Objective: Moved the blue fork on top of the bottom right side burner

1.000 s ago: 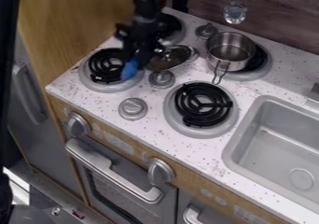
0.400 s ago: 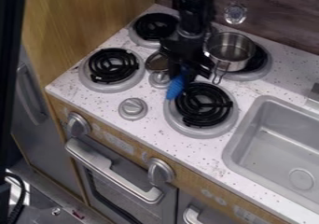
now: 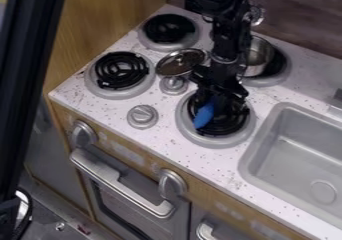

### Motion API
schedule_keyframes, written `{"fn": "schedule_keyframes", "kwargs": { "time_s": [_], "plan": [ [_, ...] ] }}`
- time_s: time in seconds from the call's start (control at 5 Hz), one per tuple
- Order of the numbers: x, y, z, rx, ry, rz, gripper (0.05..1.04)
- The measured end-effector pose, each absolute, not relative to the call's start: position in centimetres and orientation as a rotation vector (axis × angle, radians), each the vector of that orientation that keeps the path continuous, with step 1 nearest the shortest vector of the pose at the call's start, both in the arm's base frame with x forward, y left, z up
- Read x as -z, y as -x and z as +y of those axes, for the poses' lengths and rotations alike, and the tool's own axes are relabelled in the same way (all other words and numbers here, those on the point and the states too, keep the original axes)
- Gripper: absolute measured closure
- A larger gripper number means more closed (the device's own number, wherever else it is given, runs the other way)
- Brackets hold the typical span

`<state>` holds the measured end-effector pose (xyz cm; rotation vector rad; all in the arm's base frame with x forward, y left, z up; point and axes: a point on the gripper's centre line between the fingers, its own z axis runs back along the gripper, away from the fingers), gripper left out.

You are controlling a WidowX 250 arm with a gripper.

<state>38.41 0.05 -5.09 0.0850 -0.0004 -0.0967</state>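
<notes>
No readable text, labels, brands, numbers or signs. Faint pale markings on wooden front panel, too blurred to make out: one patch lower left of center, between left knob and right knob; more small pale marks right of the right knob, bottom center toward lower right. Can't tell if letters, numbers or symbols.

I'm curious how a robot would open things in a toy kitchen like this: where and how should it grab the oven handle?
Probably by the middle of the oven handle, coming from in front of the oven door, one finger above the bar and one below. It is a long, straightish bar running across the door's top and seems to stand out from it.
</notes>
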Motion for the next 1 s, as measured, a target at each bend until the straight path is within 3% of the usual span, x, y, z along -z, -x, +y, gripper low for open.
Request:
{"fn": "schedule_keyframes", "kwargs": {
  "time_s": [0.2, 0.4, 0.6, 0.8, 1.0],
  "plan": [
    [5.2, -39.0, -0.2, 0.083, -0.073, 0.004, 0.634],
    [5.6, -38.8, -0.3, 0.069, -0.066, 0.018, 0.325],
    [5.1, -38.4, 0.3, 0.049, -0.106, 0.03, 0.111],
    [1.7, -38.3, 0.7, 0.029, -0.156, -0.008, 0.089],
    [0.2, -37.2, 0.2, 0.021, -0.133, -0.035, 0.088]
  ]
}}
